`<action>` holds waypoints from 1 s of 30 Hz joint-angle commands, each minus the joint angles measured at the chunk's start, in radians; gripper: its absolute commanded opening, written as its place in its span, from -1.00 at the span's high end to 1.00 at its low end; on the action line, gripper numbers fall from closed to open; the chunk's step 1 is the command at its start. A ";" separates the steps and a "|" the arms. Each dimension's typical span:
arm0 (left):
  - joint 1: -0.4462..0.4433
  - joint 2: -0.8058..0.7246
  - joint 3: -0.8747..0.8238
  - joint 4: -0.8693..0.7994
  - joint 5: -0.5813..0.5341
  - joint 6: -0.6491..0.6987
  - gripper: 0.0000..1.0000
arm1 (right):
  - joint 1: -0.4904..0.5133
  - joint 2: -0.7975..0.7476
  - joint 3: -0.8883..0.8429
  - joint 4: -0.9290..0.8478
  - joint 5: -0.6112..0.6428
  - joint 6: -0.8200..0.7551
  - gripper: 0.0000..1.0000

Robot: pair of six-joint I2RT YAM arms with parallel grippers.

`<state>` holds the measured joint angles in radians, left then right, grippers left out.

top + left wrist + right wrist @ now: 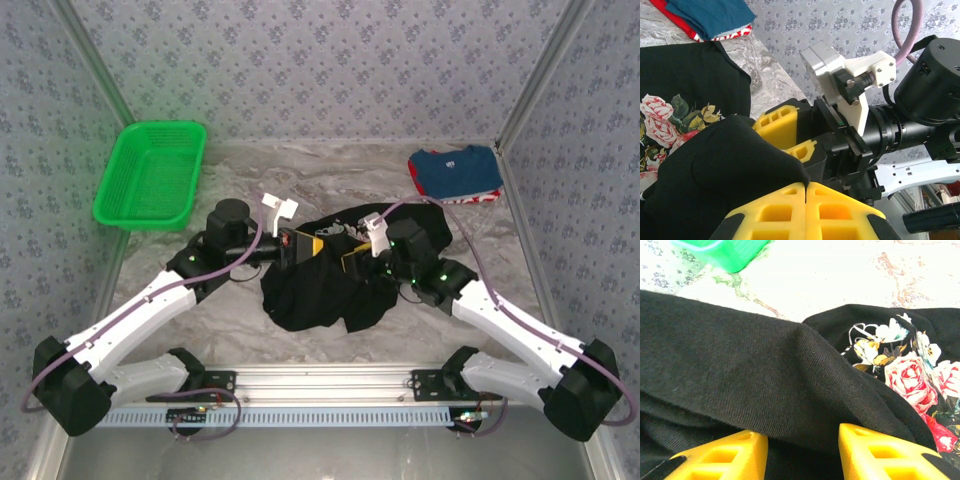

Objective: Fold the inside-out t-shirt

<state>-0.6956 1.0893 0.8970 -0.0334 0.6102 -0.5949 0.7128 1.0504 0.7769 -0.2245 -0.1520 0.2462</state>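
Yellow fingers (775, 215) closed at the black cloth.
My left gripper (806, 186) was clamped on a bunch of the inside-out t-shirt (320, 290); my right gripper (802, 432) stood apart, astride a fold. The green basket (150, 175), mesh floor showing, sat well beyond my left gripper, the blue shirt (455, 173) beyond my right, with bare table (300, 170) between them.

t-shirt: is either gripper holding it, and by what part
The left gripper is shut on a raised fold of the t-shirt beside its rose print. The right gripper stands open around another fold.
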 commanded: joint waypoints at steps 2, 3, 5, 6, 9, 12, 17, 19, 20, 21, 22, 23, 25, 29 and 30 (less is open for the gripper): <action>0.002 -0.005 0.022 0.003 0.023 0.020 1.00 | 0.023 0.077 0.032 0.031 0.074 -0.046 0.01; 0.003 -0.006 0.021 0.004 0.025 0.020 1.00 | 0.028 0.098 0.040 0.042 0.088 -0.055 -0.02; 0.002 -0.007 0.019 0.003 0.026 0.021 1.00 | 0.032 0.139 0.056 0.051 0.131 -0.063 -0.07; 0.003 -0.009 0.016 0.003 0.027 0.021 1.00 | 0.031 0.156 0.065 0.063 0.148 -0.064 -0.10; 0.003 -0.011 0.007 0.001 0.022 0.025 1.00 | 0.030 0.186 0.076 0.115 0.159 -0.058 -0.15; 0.003 -0.011 0.003 -0.003 0.019 0.027 1.00 | 0.030 0.200 0.087 0.165 0.170 -0.051 -0.15; 0.004 -0.009 0.002 -0.026 -0.008 0.049 1.00 | 0.023 0.200 0.075 0.224 0.074 -0.041 0.35; 0.004 -0.015 0.007 -0.066 -0.064 0.066 1.00 | 0.003 0.182 0.076 0.197 -0.008 -0.041 0.72; 0.008 -0.019 0.011 -0.092 -0.100 0.078 1.00 | -0.012 0.162 0.075 0.168 -0.051 -0.042 0.89; 0.010 -0.026 0.011 -0.115 -0.145 0.090 1.00 | -0.029 0.135 0.072 0.131 -0.098 -0.042 1.00; 0.014 -0.031 0.010 -0.130 -0.181 0.101 1.00 | -0.044 0.106 0.067 0.103 -0.146 -0.041 1.00; 0.019 -0.035 0.008 -0.143 -0.220 0.112 1.00 | -0.062 0.073 0.060 0.075 -0.212 -0.035 1.00; 0.037 -0.035 0.000 -0.162 -0.294 0.125 1.00 | -0.094 0.015 0.056 0.021 -0.316 -0.012 1.00; 0.069 -0.022 -0.020 -0.157 -0.385 0.142 1.00 | -0.136 -0.072 0.039 0.020 -0.502 0.066 1.00; 0.072 -0.018 -0.026 -0.145 -0.384 0.147 1.00 | -0.141 -0.085 0.033 0.041 -0.536 0.088 1.00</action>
<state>-0.6384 1.0809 0.8913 -0.1753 0.3161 -0.4866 0.5854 1.0008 0.8265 -0.1688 -0.4900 0.2596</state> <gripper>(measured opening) 0.039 0.064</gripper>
